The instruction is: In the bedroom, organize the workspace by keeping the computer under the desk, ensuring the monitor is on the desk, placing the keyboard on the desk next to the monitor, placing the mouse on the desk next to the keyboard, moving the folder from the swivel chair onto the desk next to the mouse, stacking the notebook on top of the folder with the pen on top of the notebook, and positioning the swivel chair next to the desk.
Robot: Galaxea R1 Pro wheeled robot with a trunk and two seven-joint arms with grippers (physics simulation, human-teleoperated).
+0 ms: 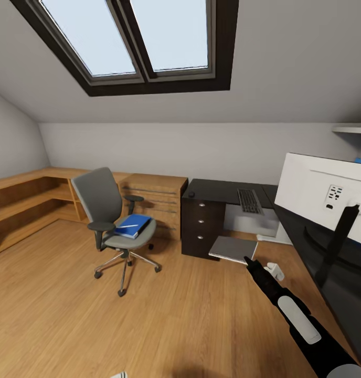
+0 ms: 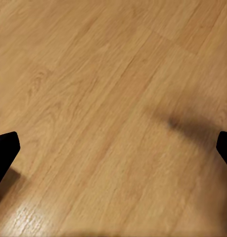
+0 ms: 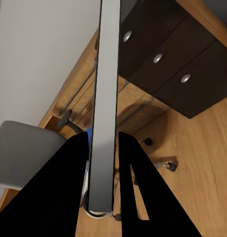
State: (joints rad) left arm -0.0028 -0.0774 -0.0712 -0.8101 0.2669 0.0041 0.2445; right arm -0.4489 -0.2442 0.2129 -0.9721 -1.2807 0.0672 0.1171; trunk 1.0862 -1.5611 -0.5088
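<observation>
My right gripper [image 1: 247, 259] is shut on the thin grey notebook [image 1: 234, 248], held flat in front of the desk's dark drawer unit [image 1: 203, 226]. In the right wrist view the notebook [image 3: 107, 74] runs edge-on between the gripper's [image 3: 104, 143] two black fingers. The grey swivel chair [image 1: 109, 210] stands on the floor to the left, with the blue folder [image 1: 133, 226] on its seat and the white pen [image 1: 129, 226] on the folder. On the black desk [image 1: 217, 190] lie the keyboard [image 1: 250, 200] and the monitor [image 1: 327, 194], white back towards me. My left gripper [image 2: 113, 148] hangs open over bare floor.
A light-wood drawer cabinet [image 1: 157, 199] and low corner shelves [image 1: 28, 199] line the back wall behind the chair. A small black object [image 1: 191, 195] sits on the desk's left corner. A small white bracket sits on my right gripper. Wood floor spreads between chair and desk.
</observation>
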